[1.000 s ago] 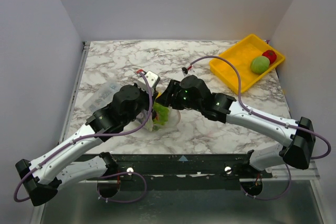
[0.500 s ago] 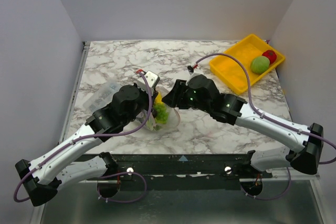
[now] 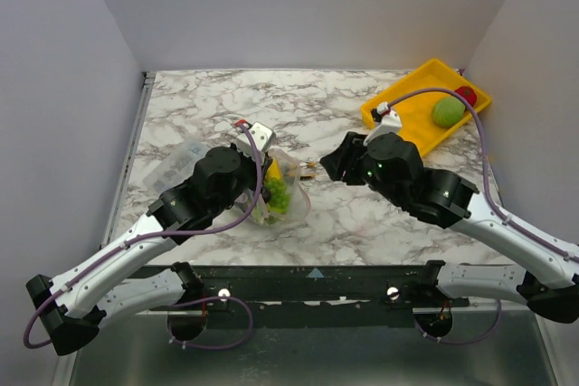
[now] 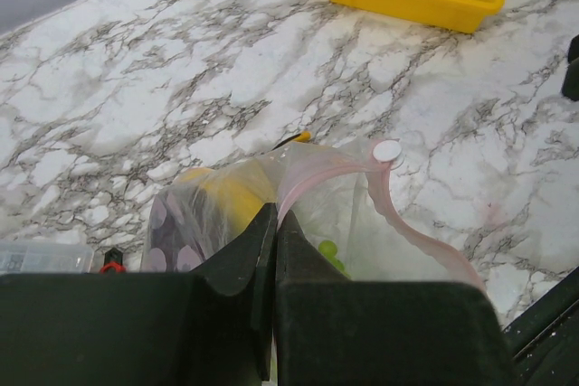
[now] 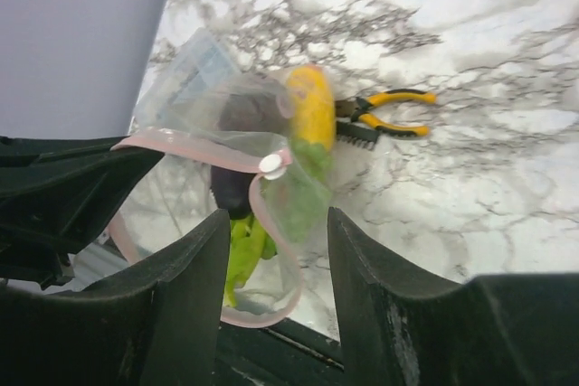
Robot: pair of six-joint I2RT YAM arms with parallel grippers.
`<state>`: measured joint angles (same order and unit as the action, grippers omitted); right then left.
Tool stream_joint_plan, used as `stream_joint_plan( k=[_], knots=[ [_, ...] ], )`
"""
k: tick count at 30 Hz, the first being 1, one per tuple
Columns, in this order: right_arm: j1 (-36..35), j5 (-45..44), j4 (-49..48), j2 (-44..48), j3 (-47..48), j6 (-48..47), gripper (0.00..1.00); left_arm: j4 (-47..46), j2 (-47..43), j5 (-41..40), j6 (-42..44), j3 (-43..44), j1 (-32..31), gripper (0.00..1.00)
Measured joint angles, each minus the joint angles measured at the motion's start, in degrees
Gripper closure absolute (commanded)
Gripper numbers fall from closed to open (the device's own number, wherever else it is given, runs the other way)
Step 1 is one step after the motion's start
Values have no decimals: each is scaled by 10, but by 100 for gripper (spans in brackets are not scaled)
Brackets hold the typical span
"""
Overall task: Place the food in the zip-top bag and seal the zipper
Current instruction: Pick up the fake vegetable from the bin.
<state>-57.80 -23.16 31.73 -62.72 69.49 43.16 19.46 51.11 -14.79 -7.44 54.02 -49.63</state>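
The zip-top bag (image 3: 282, 192) hangs open near the table's middle, and my left gripper (image 4: 274, 214) is shut on its mouth edge. The pink zipper (image 4: 398, 214) curves away from the jaws, its white slider (image 4: 387, 151) at the top. Food shows through the plastic: a yellow corn cob (image 5: 312, 106), a dark eggplant (image 5: 231, 187) and a green stalk (image 5: 244, 250). My right gripper (image 5: 279, 219) is open with nothing between its fingers, standing off to the right of the bag (image 5: 226, 106). In the top view that gripper (image 3: 329, 164) lies between the bag and the tray.
A yellow tray (image 3: 389, 124) at the back right holds a green round fruit (image 3: 447, 111) and a red one (image 3: 464, 96). Yellow-handled pliers (image 5: 389, 110) lie just right of the bag. A small clear box (image 3: 176, 164) sits to the left of my left arm.
My right gripper has drawn back from the bag's mouth to the right, toward the tray. The green piece stays in the bag. My left gripper has not moved.
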Motion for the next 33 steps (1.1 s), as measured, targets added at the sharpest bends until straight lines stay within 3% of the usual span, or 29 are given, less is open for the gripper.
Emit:
stream_joint_plan(
  k=[12,18,25,33],
  knots=[
    [21,-155,61,22,33,-40,40,1,6,2,0,0,0,100],
    [146,-141,51,-21,53,-81,40,2,5,3,-1,3,0,100],
    [319,-51,-3,-91,54,-102,41,5,5,5,-1,7,0,100],
    [433,16,-89,-209,56,-102,40,6,4,7,-1,7,0,100]
  ],
)
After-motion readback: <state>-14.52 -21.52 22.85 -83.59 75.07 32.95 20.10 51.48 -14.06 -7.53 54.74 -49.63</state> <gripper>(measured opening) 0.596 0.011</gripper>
